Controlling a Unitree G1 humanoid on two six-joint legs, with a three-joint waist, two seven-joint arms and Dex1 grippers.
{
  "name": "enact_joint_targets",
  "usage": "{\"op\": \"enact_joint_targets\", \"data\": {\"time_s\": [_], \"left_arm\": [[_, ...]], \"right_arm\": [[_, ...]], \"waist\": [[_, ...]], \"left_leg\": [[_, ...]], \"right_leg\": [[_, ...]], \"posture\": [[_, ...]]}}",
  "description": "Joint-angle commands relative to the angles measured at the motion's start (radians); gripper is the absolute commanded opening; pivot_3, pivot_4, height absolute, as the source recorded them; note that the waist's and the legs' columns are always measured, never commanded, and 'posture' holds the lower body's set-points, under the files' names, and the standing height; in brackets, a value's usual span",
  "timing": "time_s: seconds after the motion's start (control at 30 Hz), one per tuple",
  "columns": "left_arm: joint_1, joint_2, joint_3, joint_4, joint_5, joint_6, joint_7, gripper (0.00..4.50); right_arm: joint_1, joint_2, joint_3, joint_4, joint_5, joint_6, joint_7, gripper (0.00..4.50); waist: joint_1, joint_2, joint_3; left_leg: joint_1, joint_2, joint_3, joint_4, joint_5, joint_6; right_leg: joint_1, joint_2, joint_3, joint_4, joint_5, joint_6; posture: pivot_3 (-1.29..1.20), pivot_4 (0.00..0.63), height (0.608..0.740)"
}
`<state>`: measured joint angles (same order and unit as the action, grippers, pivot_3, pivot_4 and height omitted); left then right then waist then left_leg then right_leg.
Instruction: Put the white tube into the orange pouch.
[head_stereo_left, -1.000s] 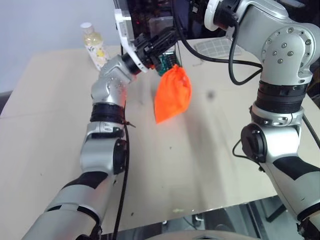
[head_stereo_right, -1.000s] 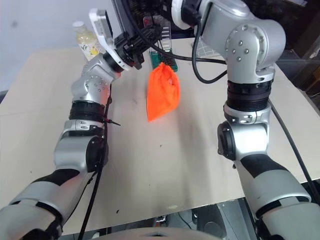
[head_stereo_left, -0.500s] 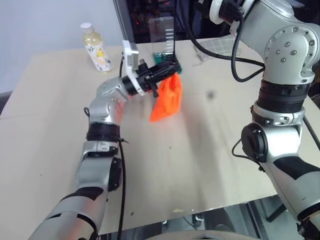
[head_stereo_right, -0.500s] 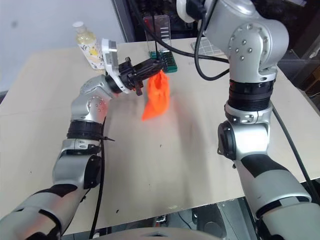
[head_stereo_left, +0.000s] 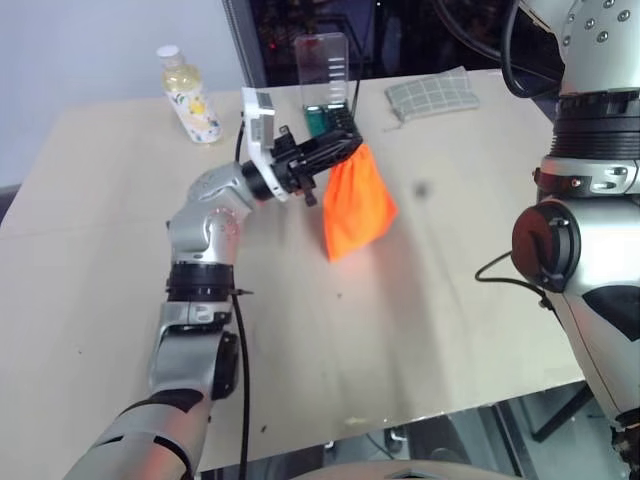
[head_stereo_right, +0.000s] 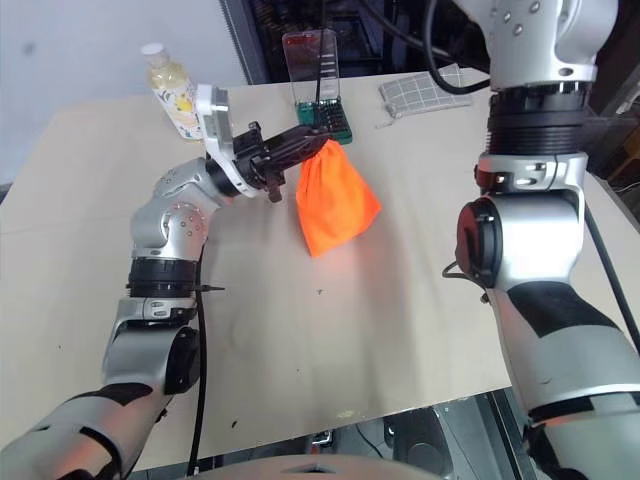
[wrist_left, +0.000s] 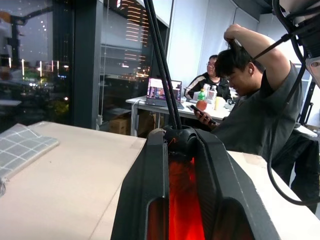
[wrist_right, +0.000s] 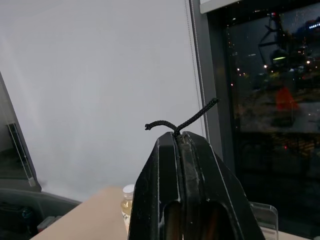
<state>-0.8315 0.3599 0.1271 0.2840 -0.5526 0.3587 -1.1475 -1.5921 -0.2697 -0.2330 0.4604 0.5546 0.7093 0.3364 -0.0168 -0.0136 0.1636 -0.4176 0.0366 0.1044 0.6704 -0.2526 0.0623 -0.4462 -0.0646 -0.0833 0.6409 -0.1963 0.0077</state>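
Right tool (wrist_right: 178, 137) clamped on dark cord (wrist_right: 182, 122); bottle cap (wrist_right: 128, 190) beneath.

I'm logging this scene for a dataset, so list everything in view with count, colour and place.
orange pouch: one, bright orange, hanging over the table's middle from the left end effector.
cord: one, black, end sticking out of the shut right end effector.
bottle: one, clear with yellowish liquid and white cap, far left of the table.
checked pouch: one, grey, far right of the table.
clear box: one, see-through on a green base, far middle of the table.
table: one, beige.
people: two, seated beyond the table.
left end effector: black, shut on the orange pouch's top.
right end effector: black, raised above the table.
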Motion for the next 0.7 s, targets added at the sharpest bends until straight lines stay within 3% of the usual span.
{"op": "enact_joint_targets", "data": {"time_s": [0.03,0.2,0.23,0.33,0.53,0.7], "left_arm": [[0.034,0.013,-0.019,-0.021,0.016,-0.006,0.007,0.2],[0.033,0.007,-0.022,-0.024,0.009,0.018,0.032,0.2],[0.031,0.008,-0.021,-0.027,0.002,0.028,0.031,1.23],[0.03,0.012,-0.023,-0.029,0.034,-0.014,0.057,2.49],[0.034,0.044,0.011,-0.057,-0.03,0.04,0.021,2.49],[0.073,0.089,-0.023,-0.204,-0.106,0.176,-0.014,2.49]], "right_arm": [[-0.082,-0.043,-0.043,-0.022,-0.002,-0.075,-0.001,0.0],[-0.074,-0.046,-0.042,-0.023,0.002,-0.077,-0.005,0.0],[-0.066,-0.043,-0.039,-0.032,0.004,-0.072,-0.008,0.0],[-0.04,-0.027,-0.035,-0.068,0.011,-0.056,-0.024,0.0],[-0.012,-0.016,-0.033,-0.127,0.023,-0.023,-0.042,0.0],[0.051,-0.022,-0.037,-0.176,0.031,0.025,-0.056,0.0]], "waist": [[0.001,0.0,0.0],[0.003,0.0,0.0],[0.002,0.0,0.0],[0.001,0.0,0.0],[0.001,0.0,0.0],[0.002,0.0,0.0]], "left_leg": [[0.0,0.0,0.0,0.0,0.0,0.0],[0.0,0.0,0.0,0.0,0.0,0.0],[0.0,0.0,0.0,0.0,0.0,0.0],[0.0,0.0,0.001,0.0,0.0,0.0],[0.001,0.0,0.001,0.001,0.0,0.0],[0.001,0.0,0.001,0.0,0.0,0.0]], "right_leg": [[0.0,0.0,0.0,0.0,0.0,0.0],[0.0,0.0,0.0,0.0,0.0,0.0],[0.0,0.0,0.0,0.0,0.0,0.0],[0.0,0.0,0.001,0.0,0.0,0.0],[0.0,0.0,0.002,0.0,0.0,0.0],[0.0,-0.001,0.002,0.001,0.0,0.0]], "posture": [[0.0,0.15,0.74],[0.0,0.15,0.74],[0.0,0.15,0.74],[0.0,0.15,0.74],[0.0,0.15,0.74],[0.0,0.15,0.74]]}}
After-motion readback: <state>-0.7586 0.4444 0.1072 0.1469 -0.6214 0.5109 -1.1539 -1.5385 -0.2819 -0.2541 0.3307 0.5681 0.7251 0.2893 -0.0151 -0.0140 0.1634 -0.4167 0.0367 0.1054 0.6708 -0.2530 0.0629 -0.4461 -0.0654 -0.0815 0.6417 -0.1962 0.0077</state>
